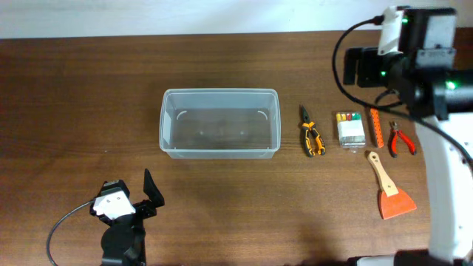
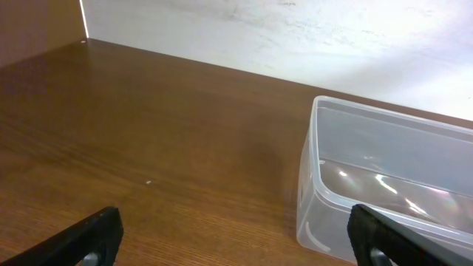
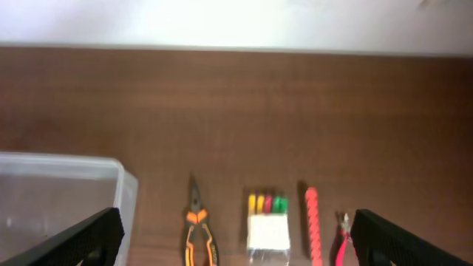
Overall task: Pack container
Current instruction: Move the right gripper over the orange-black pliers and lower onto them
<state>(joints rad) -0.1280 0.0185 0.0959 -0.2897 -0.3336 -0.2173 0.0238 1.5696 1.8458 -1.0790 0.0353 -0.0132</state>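
- The container is sitting empty in the middle of the tabletop
- The left gripper and right gripper are both hanging wide open, holding nothing
- The pliers, bit case, orange strip and red cutters are lying close together, the scraper nearby. Spread fingers descending on one risk knocking its neighbour
- Nothing is blocking the container's mouth, and nothing is shoving it aside
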